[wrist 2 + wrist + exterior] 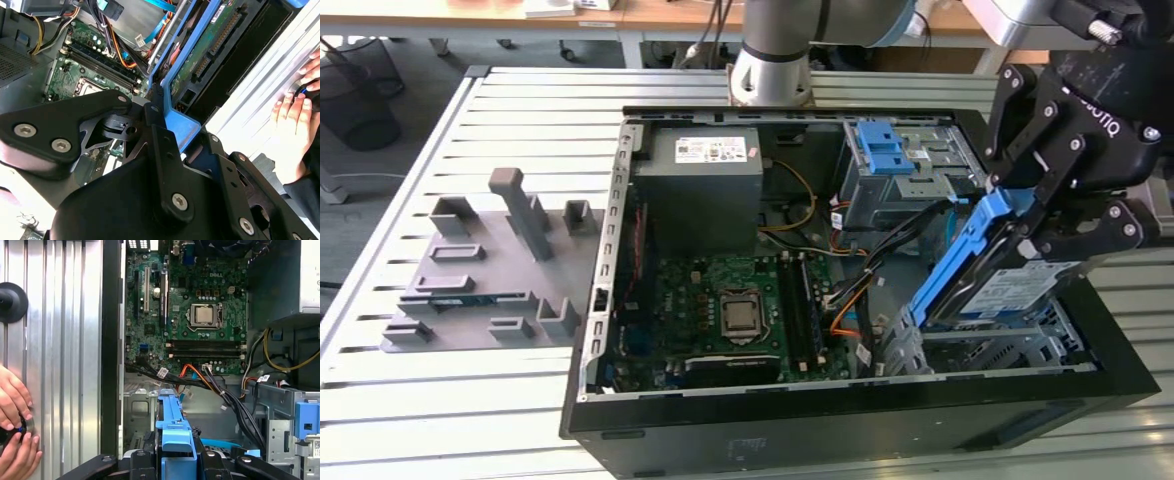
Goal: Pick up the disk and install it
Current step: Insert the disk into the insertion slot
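The pick-up is done and the install is in hand: the end effector (1070, 222) is clenched on the blue frame of the disk (994, 290), which hangs tilted, one edge down, just above the metal cage (1014, 352) in the computer case (854, 425). Seating it, I judge, calls for levelling the disk and lining it up with the cage below. Cables (220, 390) lie close by. The exterior view gives the tilt and the label. The first wrist view adds a person's hands (15, 435) on the counter (60, 340) beside the case.
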`<state>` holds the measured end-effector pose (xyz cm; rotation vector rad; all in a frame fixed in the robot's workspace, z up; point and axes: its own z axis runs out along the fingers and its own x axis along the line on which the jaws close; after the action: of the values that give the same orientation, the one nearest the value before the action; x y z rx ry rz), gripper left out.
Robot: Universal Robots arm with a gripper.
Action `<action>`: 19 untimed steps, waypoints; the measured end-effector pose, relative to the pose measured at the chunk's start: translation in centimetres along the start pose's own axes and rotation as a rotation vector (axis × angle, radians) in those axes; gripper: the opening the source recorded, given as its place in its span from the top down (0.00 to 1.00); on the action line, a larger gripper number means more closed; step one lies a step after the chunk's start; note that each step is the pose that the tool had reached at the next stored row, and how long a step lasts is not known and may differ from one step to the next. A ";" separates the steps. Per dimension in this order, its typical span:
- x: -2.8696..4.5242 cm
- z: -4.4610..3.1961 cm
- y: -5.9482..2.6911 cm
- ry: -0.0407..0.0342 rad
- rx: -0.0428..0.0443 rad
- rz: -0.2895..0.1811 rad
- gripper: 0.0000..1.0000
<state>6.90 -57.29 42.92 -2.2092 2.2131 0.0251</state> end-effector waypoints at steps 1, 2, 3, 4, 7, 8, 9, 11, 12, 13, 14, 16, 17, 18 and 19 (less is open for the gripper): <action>0.00 0.06 0.00 0.0000 0.0000 0.000 0.64; 0.00 0.12 -0.01 0.0000 0.0000 0.000 0.64; 0.00 0.18 -0.02 0.0000 0.0000 0.000 0.64; 0.00 0.23 -0.02 0.0001 0.0000 0.000 0.64; 0.01 0.43 -0.05 0.0000 0.0000 0.000 0.64; 0.01 0.49 -0.07 0.0000 0.0000 0.000 0.64; 0.01 0.56 -0.08 0.0000 0.0000 0.000 0.64; 0.01 0.70 -0.11 0.0000 0.0000 0.000 0.64; 0.01 0.76 -0.13 0.0000 0.0000 0.000 0.64; 0.01 0.83 -0.16 0.0000 0.0000 0.000 0.64; 0.02 0.89 -0.18 0.0000 0.0000 0.000 0.64; 0.02 1.02 -0.22 0.0000 0.0000 0.000 0.64; 0.02 1.08 -0.23 -0.0001 0.0000 0.000 0.64; 0.02 1.13 -0.24 0.0000 0.0000 0.001 0.64; 0.03 1.19 -0.25 0.0000 0.0000 0.001 0.64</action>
<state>7.14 -57.29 41.73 -2.2077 2.2145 0.0251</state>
